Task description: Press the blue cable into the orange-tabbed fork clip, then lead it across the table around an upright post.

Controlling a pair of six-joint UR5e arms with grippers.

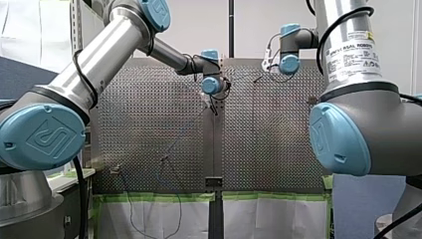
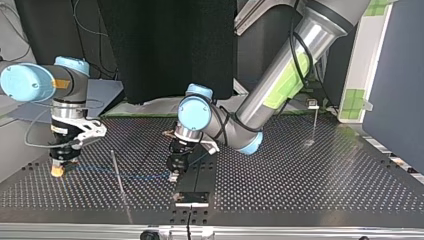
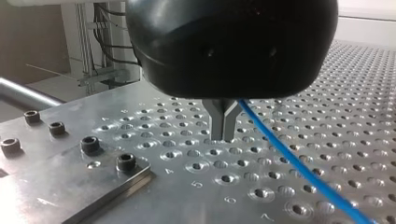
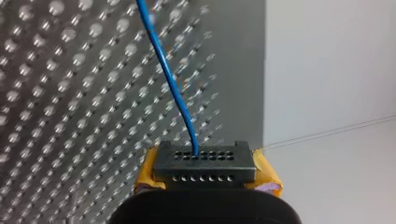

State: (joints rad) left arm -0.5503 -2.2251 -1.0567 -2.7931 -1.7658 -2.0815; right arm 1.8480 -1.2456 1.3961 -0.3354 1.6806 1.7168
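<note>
A thin, smooth blue cable (image 4: 174, 88) is drawn taut and low past a slim upright post (image 2: 118, 175). Left of the post in the top view, its black perforated connector (image 4: 205, 163) is gripped between the yellow pads (image 4: 267, 179) of my right pincer (image 4: 208, 175), apparently to keep tension. Right of the post, my left pincer (image 3: 222, 133) is clenched, its metal tips at the perforated surface (image 2: 300, 175). Whether it pinches the cable cannot be told.

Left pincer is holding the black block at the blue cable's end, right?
Not the left. It's the right pincer holding the black block at the blue cable's end. The right wrist view shows the block clamped between that pincer's yellow pads.
</note>
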